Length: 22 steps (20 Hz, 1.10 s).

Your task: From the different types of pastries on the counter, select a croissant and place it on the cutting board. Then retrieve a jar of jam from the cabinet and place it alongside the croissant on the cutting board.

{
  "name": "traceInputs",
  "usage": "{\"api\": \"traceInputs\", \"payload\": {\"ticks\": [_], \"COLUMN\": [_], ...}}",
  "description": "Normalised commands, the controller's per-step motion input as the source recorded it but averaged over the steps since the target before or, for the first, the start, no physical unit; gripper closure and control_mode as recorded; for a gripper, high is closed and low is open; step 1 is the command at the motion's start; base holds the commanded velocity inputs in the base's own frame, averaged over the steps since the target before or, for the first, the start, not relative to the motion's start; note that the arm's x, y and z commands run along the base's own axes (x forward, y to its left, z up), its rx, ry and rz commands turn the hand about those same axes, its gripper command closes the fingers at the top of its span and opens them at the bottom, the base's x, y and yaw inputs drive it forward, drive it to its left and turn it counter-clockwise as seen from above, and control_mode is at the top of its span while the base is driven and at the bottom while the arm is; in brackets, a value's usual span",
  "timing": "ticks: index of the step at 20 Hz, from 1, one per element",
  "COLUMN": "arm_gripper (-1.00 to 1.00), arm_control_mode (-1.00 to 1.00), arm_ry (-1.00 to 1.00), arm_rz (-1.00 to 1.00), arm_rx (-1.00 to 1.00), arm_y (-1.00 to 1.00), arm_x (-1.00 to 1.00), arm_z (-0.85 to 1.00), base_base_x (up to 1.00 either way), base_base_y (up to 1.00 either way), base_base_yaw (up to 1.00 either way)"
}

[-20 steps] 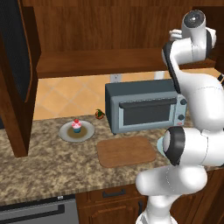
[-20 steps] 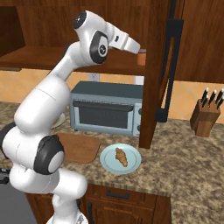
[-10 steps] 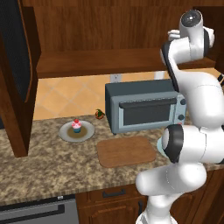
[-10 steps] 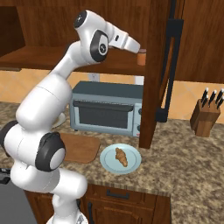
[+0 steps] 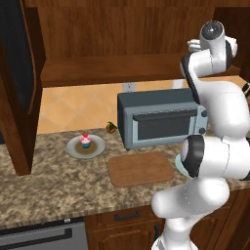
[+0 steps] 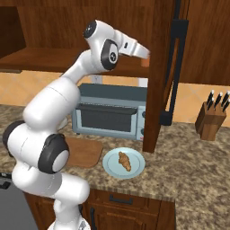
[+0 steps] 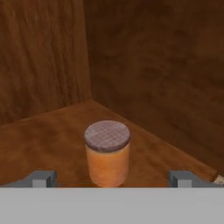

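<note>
- The gripper (image 7: 109,179) is spread wide at the bottom of the hand view.
- The jar of jam (image 7: 107,152) stands upright at centre, between the fingertips (image 7: 41,178), on the cabinet (image 7: 43,131) shelf.
- The croissant (image 6: 124,161) lies on a plate (image 6: 111,168), lower centre of the right base view.

wooden cabinet (image 7: 144,65), speckled granite counter (image 5: 53,183)

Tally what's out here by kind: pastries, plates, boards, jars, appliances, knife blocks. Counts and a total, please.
Pastries: 2, croissant and cupcake
Plates: 2
Cutting board: 1
Jar of jam: 1
Toaster oven: 1
Knife block: 1
Total: 8
</note>
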Motion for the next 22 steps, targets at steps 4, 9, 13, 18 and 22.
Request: {"api": "traceInputs", "payload": {"ticks": [4,9,13,18,22], "arm_gripper": [-1.00,-1.00,-1.00,-1.00,-1.00], "arm_control_mode": [-1.00,-1.00,-1.00,-1.00,-1.00], "arm_ry": [0.00,0.00,0.09,0.04,0.00], "arm_rz": [0.04,0.00,-0.02,-0.03,-0.01], "arm_rx": [0.00,0.00,0.00,0.00,0.00], "arm_y": [-0.32,-0.18,0.00,0.00,0.00], "arm_x": [0.31,0.21,0.00,0.00,0.00], "arm_z": [-0.01,0.00,-0.03,-0.05,-0.21], "base_base_x": [0.00,0.00,0.00,0.00,0.00], "base_base_y": [0.00,0.00,0.00,0.00,0.00], "base_base_yaw": [0.00,0.00,0.00,0.00,0.00]}}
